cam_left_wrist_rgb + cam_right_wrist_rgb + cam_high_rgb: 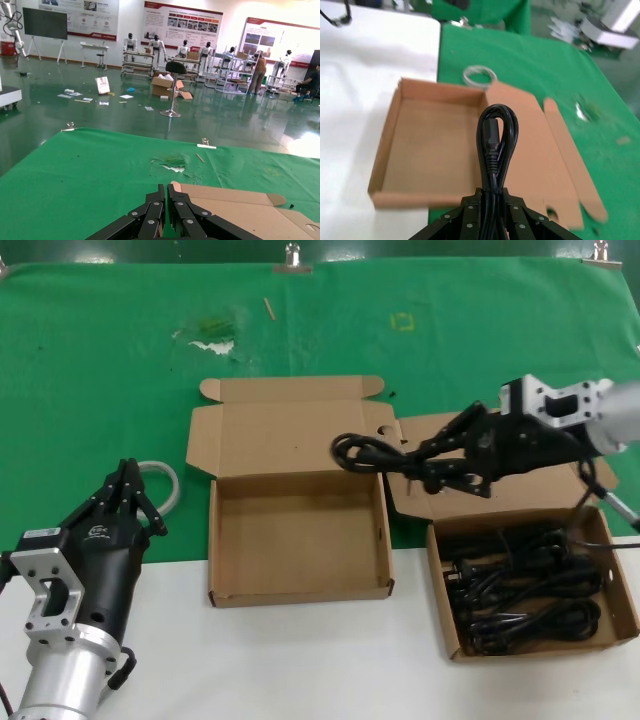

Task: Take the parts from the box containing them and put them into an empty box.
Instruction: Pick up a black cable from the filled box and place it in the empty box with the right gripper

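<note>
Head view shows our right gripper (pixel 425 462) clamped on one black power cord (pixel 375 452), carrying it in the air over the right rear corner of the empty box (pixel 298 530). That box sits open near the middle of the worktop, where the green cloth (pixel 100 360) meets the white surface. The full box (pixel 600 625) is just beside it toward the right edge, with more cords (pixel 525 585) piled inside, tangled enough that we can't count them.

From the right wrist view the cord's looped end and plug (pixel 490 137) stick straight out past the closed fingers (pixel 470 220), with the empty box's floor (pixel 430 150) below. So the hold is near one end of the bundle.

We'd guess these cords are light and floppy, with rubbery jackets that shouldn't slip much. The bundle could sag or unwind if pinched at a loose strand, so grabbing across all the windings near the middle seems the safer bet.

Our left gripper (pixel 128 490) waits near the front left of the worktop, fingers together, holding nothing.
</note>
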`<state>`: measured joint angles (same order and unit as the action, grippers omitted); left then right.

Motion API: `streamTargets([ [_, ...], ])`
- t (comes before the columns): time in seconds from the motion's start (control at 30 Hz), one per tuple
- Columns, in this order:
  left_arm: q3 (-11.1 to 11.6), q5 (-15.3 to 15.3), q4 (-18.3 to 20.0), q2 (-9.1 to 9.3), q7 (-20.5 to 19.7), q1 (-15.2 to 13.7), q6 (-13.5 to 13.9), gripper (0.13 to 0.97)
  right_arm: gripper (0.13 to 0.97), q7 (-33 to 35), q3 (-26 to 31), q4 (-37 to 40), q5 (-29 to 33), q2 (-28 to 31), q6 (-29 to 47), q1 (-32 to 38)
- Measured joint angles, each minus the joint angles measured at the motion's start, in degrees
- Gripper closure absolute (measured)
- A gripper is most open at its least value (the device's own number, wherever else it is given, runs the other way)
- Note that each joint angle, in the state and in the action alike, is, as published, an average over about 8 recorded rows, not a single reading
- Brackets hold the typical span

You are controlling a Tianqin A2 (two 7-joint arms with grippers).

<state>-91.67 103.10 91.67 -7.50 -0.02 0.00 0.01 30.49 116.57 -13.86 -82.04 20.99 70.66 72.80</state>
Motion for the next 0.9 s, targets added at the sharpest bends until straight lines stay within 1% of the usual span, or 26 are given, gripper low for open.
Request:
streamTargets([
  [0.13, 0.0, 0.0, 0.0, 0.0, 0.0, 0.0, 0.0, 0.941, 0.889, 3.07, -0.37, 3.65, -0.48, -2.53, 0.69, 1.54],
  [0.4, 0.0, 0.0, 0.0, 0.0, 0.0, 0.0, 0.0, 0.941, 0.889, 6.77, -1.3, 8.46, -1.15, -6.45, 0.23, 2.83],
  [0.63, 0.0, 0.01, 0.0, 0.0, 0.0, 0.0, 0.0, 0.941, 0.889, 8.67, -2.25, 11.1, -1.64, -9.49, -2.8, 2.09],
  [0.9, 0.0, 0.01, 0.0, 0.0, 0.0, 0.0, 0.0, 0.941, 0.889, 9.09, -2.51, 12.45, -1.34, -12.48, -6.84, 0.45],
])
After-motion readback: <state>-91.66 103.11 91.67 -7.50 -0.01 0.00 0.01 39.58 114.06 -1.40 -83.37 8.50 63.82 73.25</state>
